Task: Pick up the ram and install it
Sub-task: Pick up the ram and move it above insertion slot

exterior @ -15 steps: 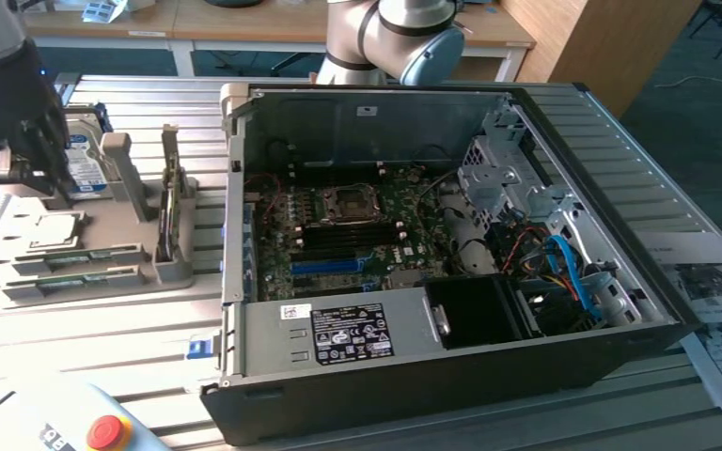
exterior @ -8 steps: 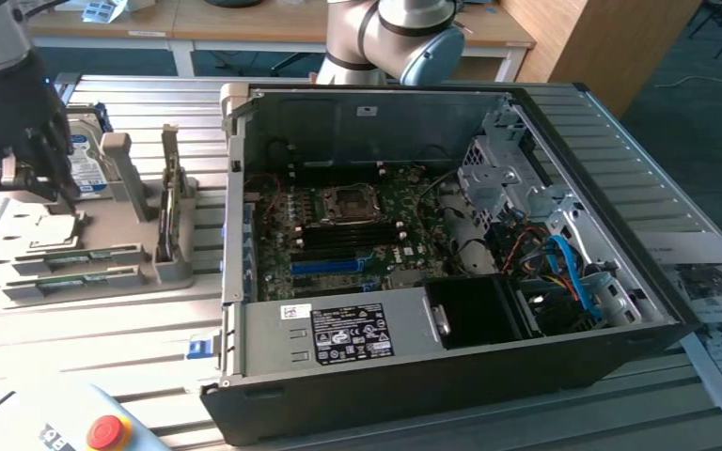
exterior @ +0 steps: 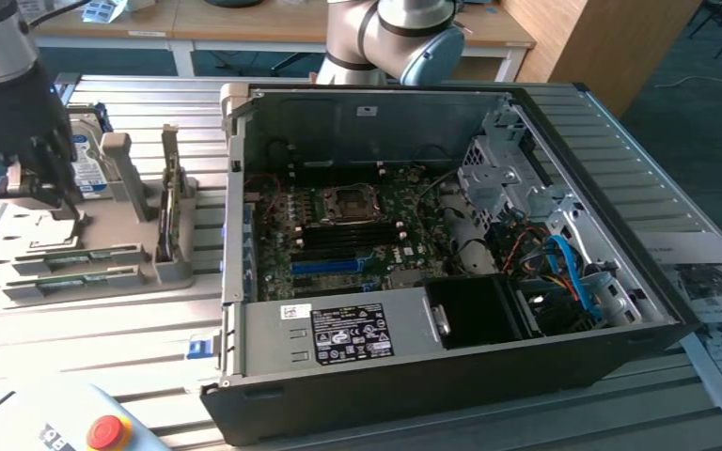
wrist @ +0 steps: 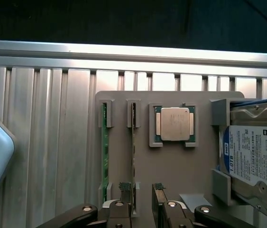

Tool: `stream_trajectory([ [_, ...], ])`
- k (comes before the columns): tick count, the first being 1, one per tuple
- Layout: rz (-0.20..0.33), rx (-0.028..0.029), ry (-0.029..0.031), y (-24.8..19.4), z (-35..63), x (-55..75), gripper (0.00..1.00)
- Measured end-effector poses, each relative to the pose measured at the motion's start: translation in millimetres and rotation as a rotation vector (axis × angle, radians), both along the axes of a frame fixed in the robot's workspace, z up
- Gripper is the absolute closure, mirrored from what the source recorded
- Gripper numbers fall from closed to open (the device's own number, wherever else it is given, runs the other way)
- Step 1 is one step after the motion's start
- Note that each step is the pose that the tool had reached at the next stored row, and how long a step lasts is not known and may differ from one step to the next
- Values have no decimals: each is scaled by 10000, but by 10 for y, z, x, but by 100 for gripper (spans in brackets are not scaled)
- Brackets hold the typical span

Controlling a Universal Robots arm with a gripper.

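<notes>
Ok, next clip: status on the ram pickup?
Gripper open, empty, over the holder. Ram in its slot, one end under the open jaws, not gripped. Second stick beside it; nothing blocking.

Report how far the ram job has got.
Done: nothing yet. Both ram sticks stand in the gray holder. In hand: the open gripper hangs over the holder, its fingers either side of one stick's end, not closed on it. Left: the pick-up, and the install in the open computer case, whose motherboard lies exposed.
</notes>
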State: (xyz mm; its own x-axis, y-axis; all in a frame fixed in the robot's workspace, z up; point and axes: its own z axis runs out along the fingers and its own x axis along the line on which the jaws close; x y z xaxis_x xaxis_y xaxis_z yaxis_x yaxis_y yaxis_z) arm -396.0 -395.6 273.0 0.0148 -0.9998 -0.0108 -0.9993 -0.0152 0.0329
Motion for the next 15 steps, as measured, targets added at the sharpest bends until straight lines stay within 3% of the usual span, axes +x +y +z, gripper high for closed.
stream_trajectory([
  [15, 2, 0, -3, 0, -179, 0, 69],
])
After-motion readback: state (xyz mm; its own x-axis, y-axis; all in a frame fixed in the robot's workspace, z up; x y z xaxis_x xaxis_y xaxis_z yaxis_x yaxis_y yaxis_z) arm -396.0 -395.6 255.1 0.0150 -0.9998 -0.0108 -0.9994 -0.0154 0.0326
